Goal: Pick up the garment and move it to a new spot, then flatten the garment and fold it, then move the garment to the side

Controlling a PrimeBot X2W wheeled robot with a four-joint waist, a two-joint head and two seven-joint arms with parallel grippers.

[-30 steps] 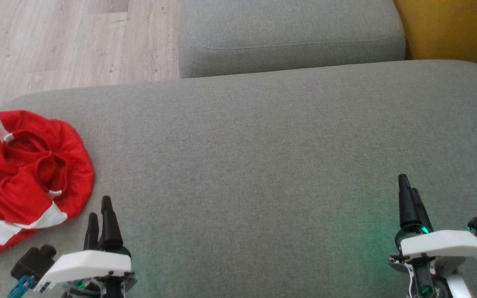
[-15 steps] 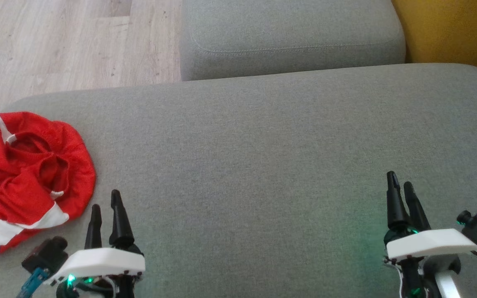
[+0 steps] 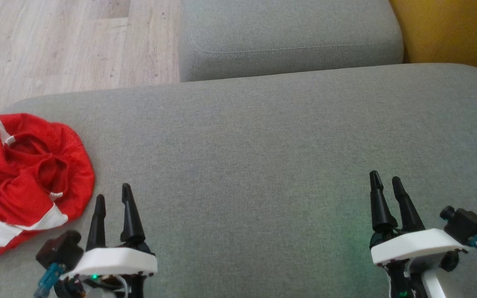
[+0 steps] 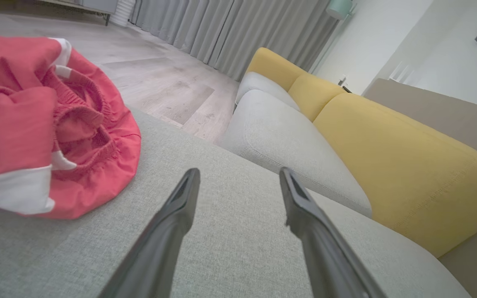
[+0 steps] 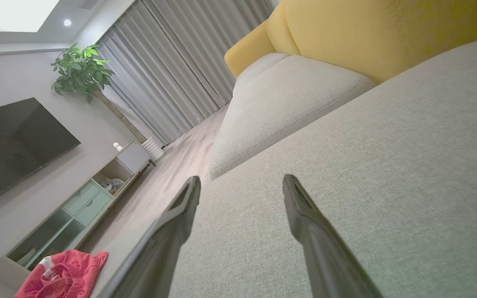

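The garment (image 3: 27,182) is a crumpled red piece with white bands, lying in a heap at the left end of the grey sofa seat (image 3: 263,145). It fills the left of the left wrist view (image 4: 44,132) and sits small at the bottom left of the right wrist view (image 5: 62,277). My left gripper (image 3: 113,192) hovers just right of the heap, open, nothing between its fingers (image 4: 180,207). Far off at the lower right, my right gripper (image 3: 384,180) is open too, over bare cushion, its fingers (image 5: 304,215) holding nothing.
A second grey cushion (image 3: 288,37) lies beyond the seat, with a yellow backrest (image 3: 454,33) at the top right. Wooden floor (image 3: 68,45) runs past the seat's far left edge. A TV, a low cabinet and a plant (image 5: 81,70) stand across the room.
Both grippers have shifted: the left one a little right and up the view, the right one leftward. Their fingers now show spread apart. The garment lies as before.
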